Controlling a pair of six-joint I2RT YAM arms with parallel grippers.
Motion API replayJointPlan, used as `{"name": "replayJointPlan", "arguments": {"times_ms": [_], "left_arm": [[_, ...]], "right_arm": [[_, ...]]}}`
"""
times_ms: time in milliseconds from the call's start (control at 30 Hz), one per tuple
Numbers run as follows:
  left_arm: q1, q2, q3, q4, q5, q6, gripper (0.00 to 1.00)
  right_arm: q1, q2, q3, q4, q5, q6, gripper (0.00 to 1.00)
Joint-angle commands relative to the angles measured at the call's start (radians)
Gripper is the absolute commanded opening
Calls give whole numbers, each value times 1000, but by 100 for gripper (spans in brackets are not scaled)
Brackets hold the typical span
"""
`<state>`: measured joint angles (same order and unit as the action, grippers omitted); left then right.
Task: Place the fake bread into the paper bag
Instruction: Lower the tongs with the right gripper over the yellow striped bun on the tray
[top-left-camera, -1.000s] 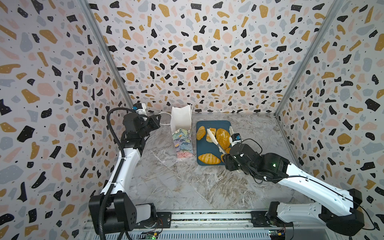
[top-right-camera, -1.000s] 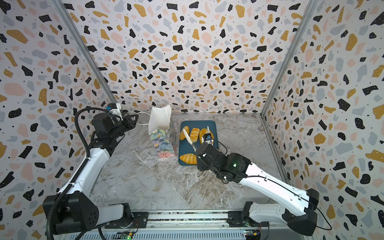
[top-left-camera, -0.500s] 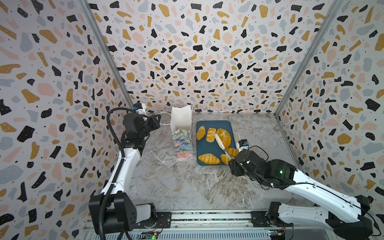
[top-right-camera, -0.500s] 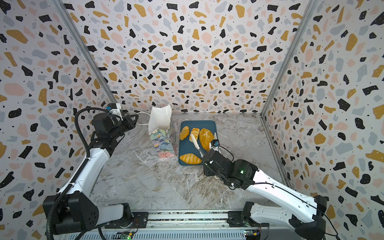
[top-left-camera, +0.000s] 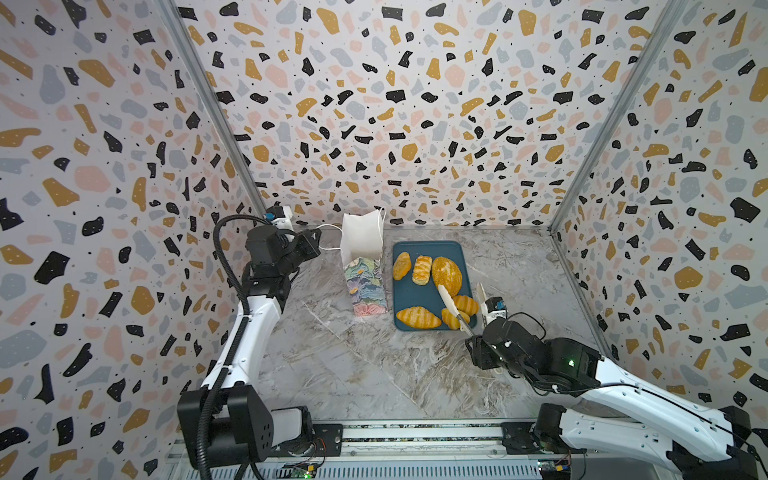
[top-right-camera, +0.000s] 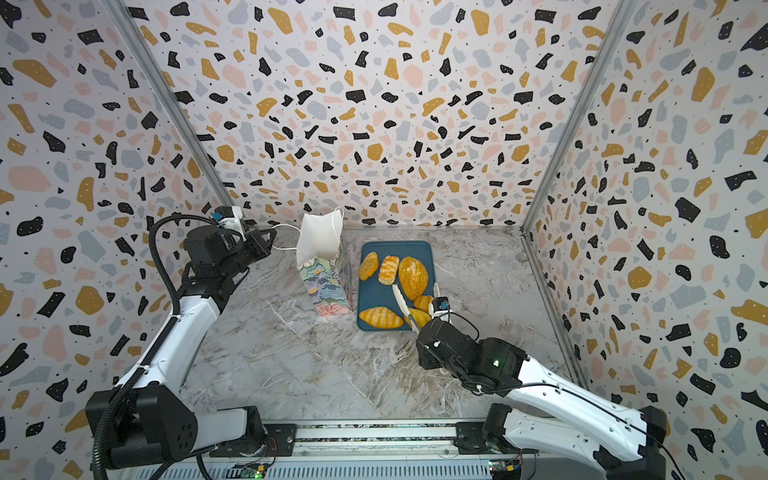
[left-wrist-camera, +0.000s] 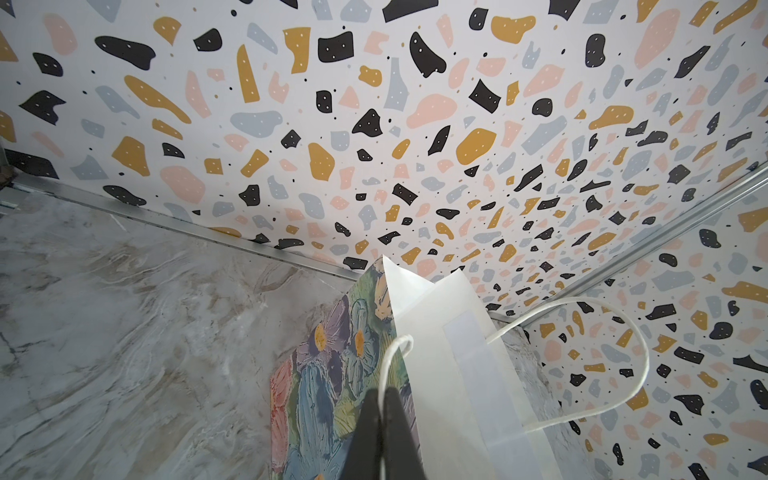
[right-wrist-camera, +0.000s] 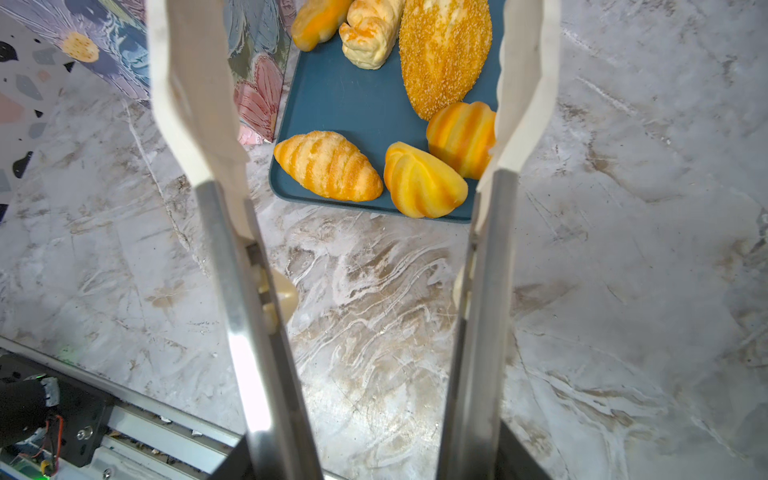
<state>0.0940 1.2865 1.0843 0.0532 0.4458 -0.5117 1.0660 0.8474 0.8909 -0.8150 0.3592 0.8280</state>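
Tongs (right-wrist-camera: 357, 104) gape empty at frame top; left gripper (left-wrist-camera: 384, 399) pinches bag (top-left-camera: 363, 266) cord; six breads (top-left-camera: 446, 275) left on tray (top-left-camera: 415, 299).

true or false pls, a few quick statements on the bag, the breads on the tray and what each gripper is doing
1. The paper bag stands upright left of the blue tray. True.
2. The left gripper is open, touching nothing. False: it is shut on the bag's cord handle.
3. Six breads lie on the tray. True.
4. The right gripper is clamped on the seeded loaf. False: its long tongs stand apart, holding nothing.
5. The bag lies flat on the tray. False: it stands on the table.
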Motion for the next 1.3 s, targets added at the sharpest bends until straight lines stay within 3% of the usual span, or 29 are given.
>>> {"name": "replayJointPlan", "arguments": {"times_ms": [0, 433, 1267], "left_arm": [[-6, -20, -4, 25, -5, 20, 0], [-5, -14, -4, 28, -5, 16, 0], [-5, -15, -12, 40, -7, 2, 0]], "right_arm": [[1, -69, -46, 48, 12, 24, 58], [-3, -101, -205, 107, -6, 43, 58], [-30, -44, -268, 171, -55, 94, 58]]}}
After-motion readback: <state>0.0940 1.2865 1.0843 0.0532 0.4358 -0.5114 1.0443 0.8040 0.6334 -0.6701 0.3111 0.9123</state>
